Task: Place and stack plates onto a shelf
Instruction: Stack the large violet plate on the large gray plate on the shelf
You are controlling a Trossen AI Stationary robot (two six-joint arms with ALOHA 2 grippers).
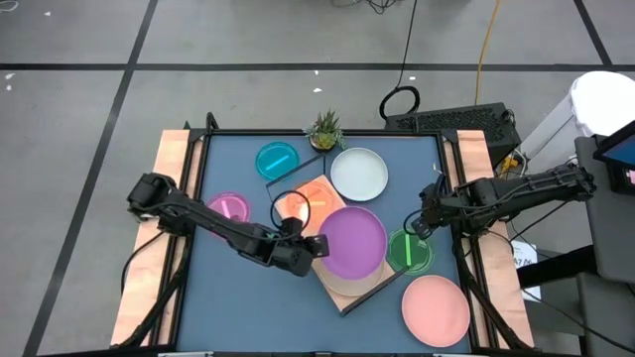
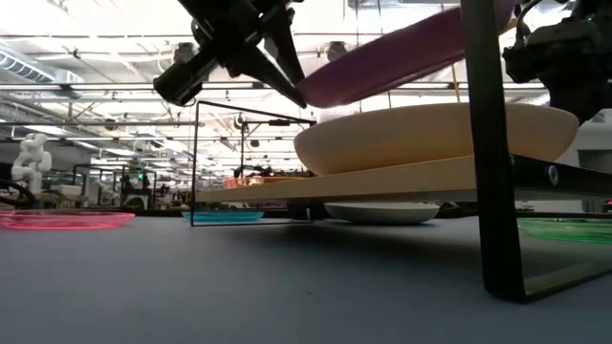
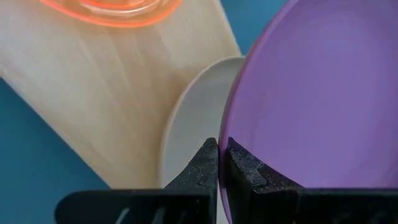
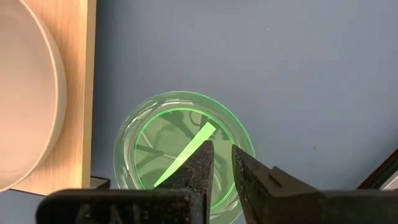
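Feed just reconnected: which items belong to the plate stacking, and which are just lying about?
Job:
- large purple plate, held by left gripper
- cream plate beneath it
- light wooden shelf
- translucent green plate, under right gripper

Lying about:
- small potted plant

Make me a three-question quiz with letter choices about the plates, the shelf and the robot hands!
1. Where is the green plate?
A. on the blue tabletop
B. on the shelf
C. under the purple plate

2. What colour is the plate beside the potted plant, on its left in the high view?
A. salmon pink
B. cyan
C. cream

3. What is the left gripper doing?
A. hanging open
B. pinching the purple plate's rim
C. holding the orange plate

Answers: 1 A, it lies on the table beside the shelf, below the right gripper. 2 B, the cyan plate lies there. 3 B, the rim sits between its fingers.
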